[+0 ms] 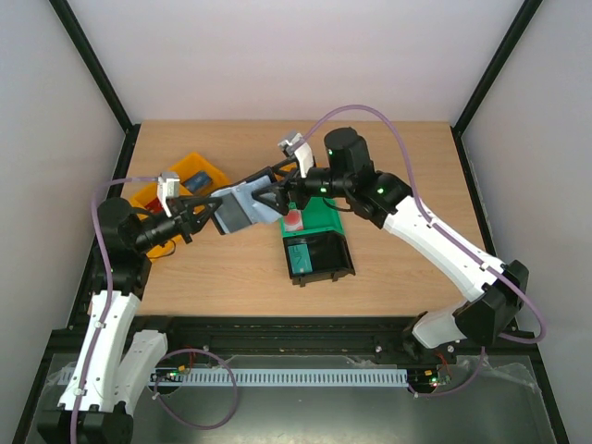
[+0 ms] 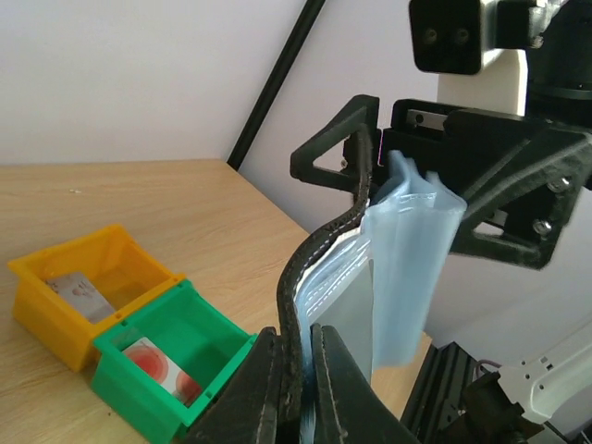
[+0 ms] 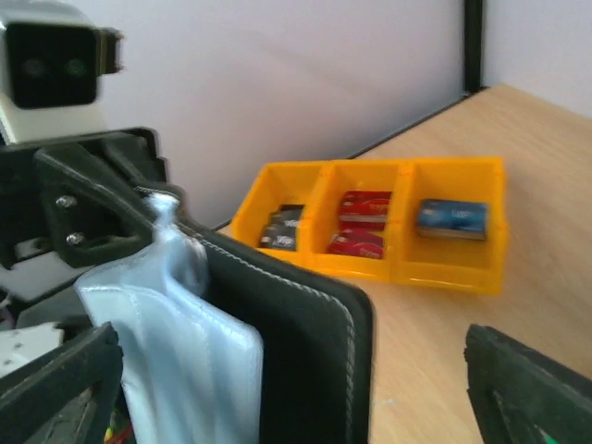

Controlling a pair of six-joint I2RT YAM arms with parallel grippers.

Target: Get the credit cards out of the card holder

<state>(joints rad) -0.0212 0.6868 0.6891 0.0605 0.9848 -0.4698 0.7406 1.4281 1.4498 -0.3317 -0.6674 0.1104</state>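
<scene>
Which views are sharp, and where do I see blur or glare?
Top external: sharp, evenly lit, soft shadows. Left wrist: the card holder is sharp, its clear sleeves glint. Right wrist: soft overall, the yellow bins and near fingers blurred.

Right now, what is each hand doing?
Left hand: closed, holding the card holder.
Right hand: open, holding nothing.

The wooden table [image 1: 398,176] carries a yellow bin [image 1: 185,166], a green bin [image 1: 322,217] and a black bin [image 1: 331,254].

place: lab robot cell | cues: white panels [image 1: 277,55], black frame [image 1: 95,63], wooden table [image 1: 231,277]
</scene>
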